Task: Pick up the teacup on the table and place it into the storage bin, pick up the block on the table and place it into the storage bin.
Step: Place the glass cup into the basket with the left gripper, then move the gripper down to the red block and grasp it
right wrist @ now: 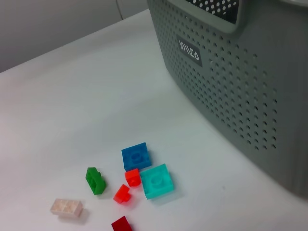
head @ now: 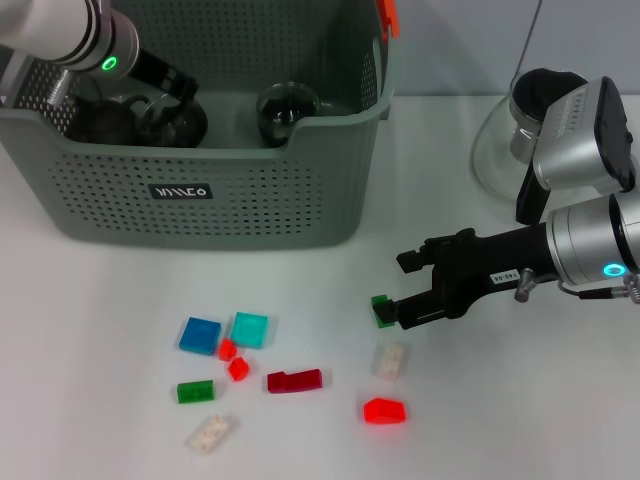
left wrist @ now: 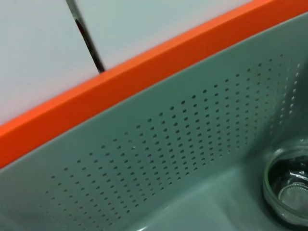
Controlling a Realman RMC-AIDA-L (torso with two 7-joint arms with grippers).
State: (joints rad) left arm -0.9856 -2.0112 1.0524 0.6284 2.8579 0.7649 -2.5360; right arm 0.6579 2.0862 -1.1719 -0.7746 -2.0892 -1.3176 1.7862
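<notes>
The storage bin (head: 250, 205) stands at the back left; it also shows in the right wrist view (right wrist: 240, 91). A clear glass teacup (head: 288, 110) stands inside it, and shows on the bin floor in the left wrist view (left wrist: 288, 190). My left gripper (head: 150, 108) reaches down into the bin's left part, apart from the cup. My right gripper (head: 403, 290) is low over the table to the right of the bin, open. A small green block (head: 381, 310) lies on the table at its lower fingertip, not clamped.
Loose blocks lie in front of the bin: blue (head: 201, 335), teal (head: 250, 329), dark red (head: 295, 380), green (head: 195, 391), clear (head: 390, 360) and bright red (head: 384, 410). A glass pot (head: 510, 135) with a black top stands at the back right.
</notes>
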